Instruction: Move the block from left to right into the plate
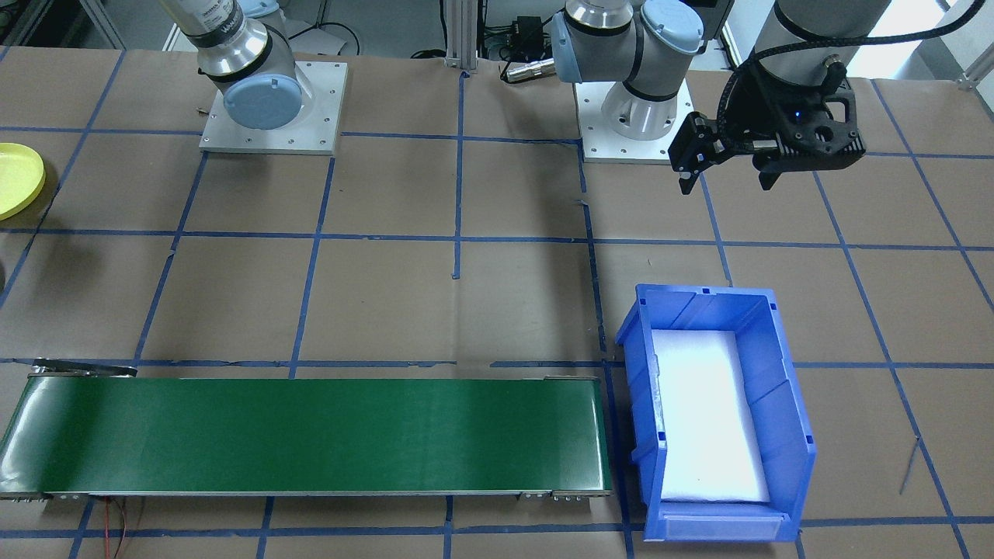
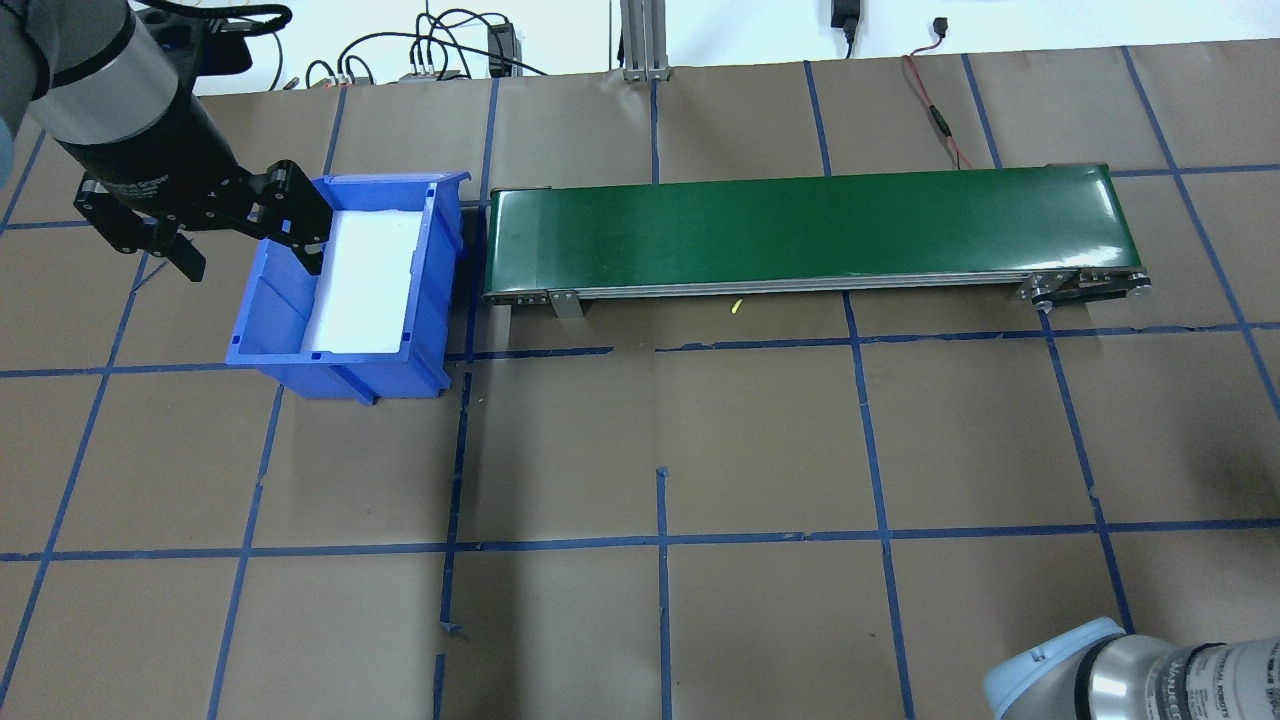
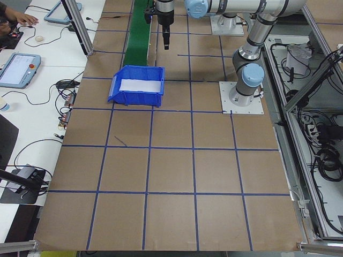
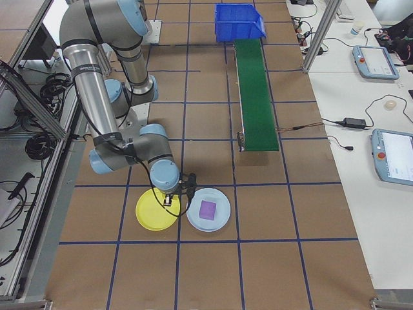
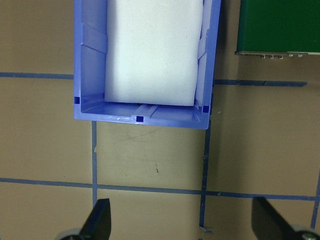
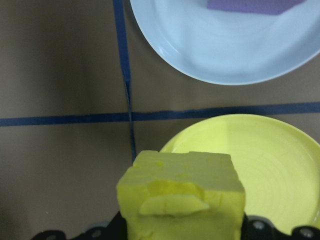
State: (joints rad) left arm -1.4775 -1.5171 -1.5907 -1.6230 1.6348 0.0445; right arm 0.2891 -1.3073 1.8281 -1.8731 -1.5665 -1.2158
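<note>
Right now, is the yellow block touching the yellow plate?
Apart. In the right wrist view the yellow block sits clamped in the right tool, held up over the yellow plate, whose bare surface shows beyond it.

My left gripper (image 1: pixel 726 171) hangs high on a downward-pointing wrist with its fingers (image 5: pixel 97 220) spread wide and nothing between them, while my right arm folds low and its gripper (image 4: pixel 173 197), near the table, pinches a yellow block (image 6: pixel 182 192).
</note>
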